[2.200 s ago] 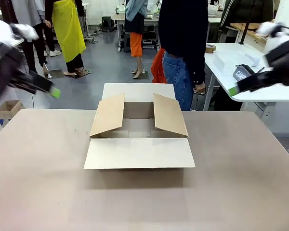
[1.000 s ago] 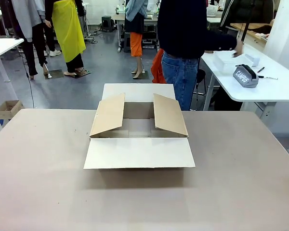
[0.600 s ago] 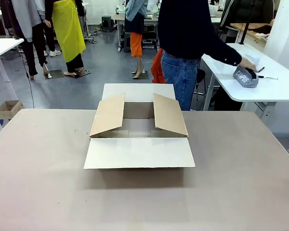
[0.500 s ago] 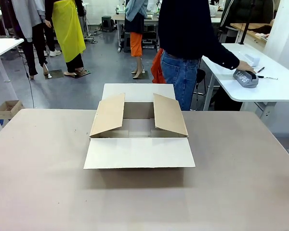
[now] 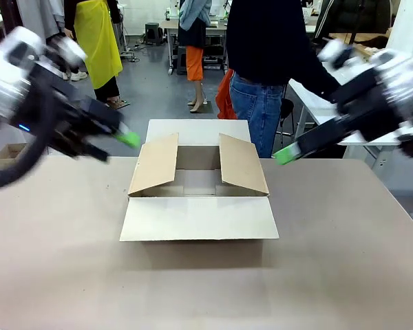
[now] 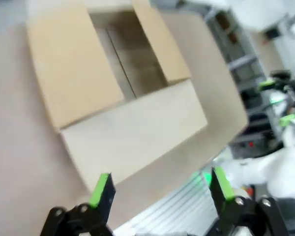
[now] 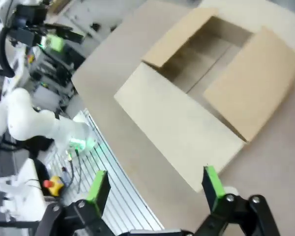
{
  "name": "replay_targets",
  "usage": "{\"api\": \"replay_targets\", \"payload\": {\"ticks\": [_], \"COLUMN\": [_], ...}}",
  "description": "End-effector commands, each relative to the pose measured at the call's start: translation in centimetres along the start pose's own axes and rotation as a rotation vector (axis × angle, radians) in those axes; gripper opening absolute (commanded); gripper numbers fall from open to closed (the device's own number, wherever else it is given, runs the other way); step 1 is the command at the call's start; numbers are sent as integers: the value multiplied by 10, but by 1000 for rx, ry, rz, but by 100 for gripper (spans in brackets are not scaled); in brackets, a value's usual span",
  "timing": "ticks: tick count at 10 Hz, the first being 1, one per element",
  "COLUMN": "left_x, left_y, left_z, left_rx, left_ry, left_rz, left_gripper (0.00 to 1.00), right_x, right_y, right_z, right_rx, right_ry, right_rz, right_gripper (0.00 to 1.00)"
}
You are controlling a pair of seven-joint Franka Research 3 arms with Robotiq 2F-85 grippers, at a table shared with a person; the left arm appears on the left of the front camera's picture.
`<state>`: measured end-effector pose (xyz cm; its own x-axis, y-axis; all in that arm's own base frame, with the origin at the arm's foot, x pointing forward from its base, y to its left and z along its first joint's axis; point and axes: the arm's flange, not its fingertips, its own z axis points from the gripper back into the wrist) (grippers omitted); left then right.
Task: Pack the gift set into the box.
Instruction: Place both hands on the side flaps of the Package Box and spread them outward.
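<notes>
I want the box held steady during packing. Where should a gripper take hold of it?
Probably the free top edge of the left flap or right flap, pinched from above: both stand tilted up, thin, edges clear. The front flap sticks out above the table, leaving a gap underneath.

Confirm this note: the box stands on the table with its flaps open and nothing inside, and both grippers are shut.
Wrong on the grippers: both are open. The wrist views show the left gripper and the right gripper with fingers spread wide, nothing between them. The rest holds: the box stands on the table, flaps open, nothing inside.
</notes>
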<state>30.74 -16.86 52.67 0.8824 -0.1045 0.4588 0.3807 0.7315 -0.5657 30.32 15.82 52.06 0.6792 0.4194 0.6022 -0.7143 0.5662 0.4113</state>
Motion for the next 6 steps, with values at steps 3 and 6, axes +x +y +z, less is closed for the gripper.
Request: {"api": "replay_targets", "payload": {"ticks": [3,6], "left_x": [0,17], "left_y": [0,-9], "left_z": [0,-60], "left_rx": [0,178], "left_ry": [0,125], "left_rz": [0,-43], "left_gripper": [100,100], "right_x": [-8,26], "right_y": [-23,-2], "right_z": [42,-43], "right_rx": [10,-81], "right_ry": [-48,0], "right_rz": [-52,102], "right_gripper": [100,100]}}
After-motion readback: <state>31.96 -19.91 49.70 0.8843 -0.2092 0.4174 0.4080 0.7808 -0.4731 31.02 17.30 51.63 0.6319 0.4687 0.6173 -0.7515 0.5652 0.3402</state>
